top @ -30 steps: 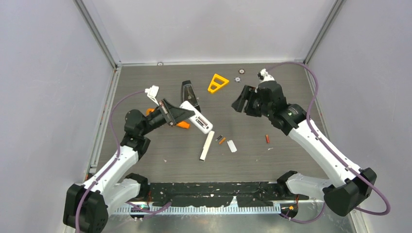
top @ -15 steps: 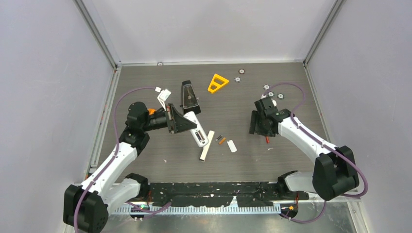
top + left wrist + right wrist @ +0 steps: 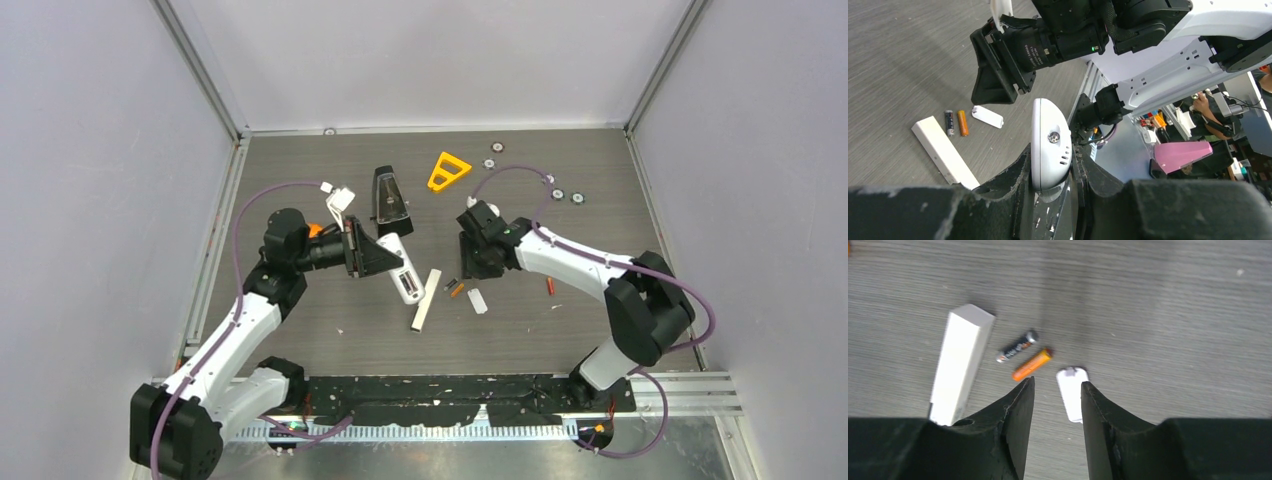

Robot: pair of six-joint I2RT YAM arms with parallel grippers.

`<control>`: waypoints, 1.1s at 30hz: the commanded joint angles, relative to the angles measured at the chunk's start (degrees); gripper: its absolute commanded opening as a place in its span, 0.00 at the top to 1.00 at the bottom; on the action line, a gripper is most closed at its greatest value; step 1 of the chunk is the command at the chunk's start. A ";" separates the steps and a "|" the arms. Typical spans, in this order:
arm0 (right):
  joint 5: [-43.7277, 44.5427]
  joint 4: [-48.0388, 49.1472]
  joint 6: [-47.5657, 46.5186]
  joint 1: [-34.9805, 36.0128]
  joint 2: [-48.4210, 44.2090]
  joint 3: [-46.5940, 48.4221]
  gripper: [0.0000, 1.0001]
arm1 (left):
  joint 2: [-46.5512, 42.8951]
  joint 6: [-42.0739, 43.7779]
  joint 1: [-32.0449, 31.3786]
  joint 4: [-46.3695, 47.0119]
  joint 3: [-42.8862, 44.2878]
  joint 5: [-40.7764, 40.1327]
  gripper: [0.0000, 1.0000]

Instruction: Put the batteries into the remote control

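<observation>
right gripper (image 3: 1055, 386) has swung left, now part-open and empty over the dark grey battery (image 3: 1017, 346) and orange battery (image 3: 1032, 364) on the tabletop (image 3: 1173, 315); left gripper (image 3: 1050, 167) stays clamped on the remote (image 3: 1049, 132).

Left end effector (image 3: 1050, 162) clamped, right end effector (image 3: 1055, 386) parted

The dark grey battery (image 3: 1017, 346) and orange battery (image 3: 1032, 365) lie side by side in a narrow lane — white bar (image 3: 960, 362) close on their left, small white cover (image 3: 1071, 390) just right, showing between the right gripper (image 3: 1055, 390)'s parted jaws. The remote (image 3: 405, 280) crowds the bar's far side — the red battery (image 3: 550, 286) lies well apart on bare table (image 3: 600, 180).
</observation>
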 commanded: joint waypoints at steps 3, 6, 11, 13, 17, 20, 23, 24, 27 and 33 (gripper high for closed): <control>2.36 0.91 1.69 3.34 3.01 6.69 0.51 | -2.62 2.56 0.20 -1.96 2.41 -3.28 1.00; 3.90 -0.68 4.05 4.98 5.24 8.35 0.49 | -3.55 3.13 0.20 -3.43 1.85 -6.24 1.00; 5.27 -0.46 9.16 6.33 7.71 9.33 0.51 | -4.68 4.84 0.20 -6.24 1.44 -9.64 1.00; 6.05 0.87 6.41 7.20 7.40 9.52 0.52 | -4.88 5.10 0.24 -6.53 1.27 -9.86 1.00; 5.27 4.19 -4.70 7.64 5.84 8.43 0.53 | -5.43 6.09 0.26 -8.25 1.45 -10.71 1.00; 2.11 5.86 -19.00 7.59 4.91 7.97 0.52 | -5.91 5.14 0.82 -7.86 0.99 -10.76 1.00; -2.94 4.78 -29.64 7.60 4.94 8.53 0.50 | -6.13 3.54 1.90 -7.02 0.50 -10.34 1.00; -3.57 3.58 -34.88 7.58 5.09 8.73 0.49 | -6.23 2.98 2.37 -6.73 0.43 -10.02 1.00; -5.13 0.87 -44.21 7.56 5.83 9.53 0.48 | -6.50 1.10 3.81 -6.17 0.47 -9.41 1.00; -14.94 -0.27 -59.49 7.56 4.74 7.43 0.47 | -7.19 -0.51 5.57 -6.05 0.53 -8.86 1.00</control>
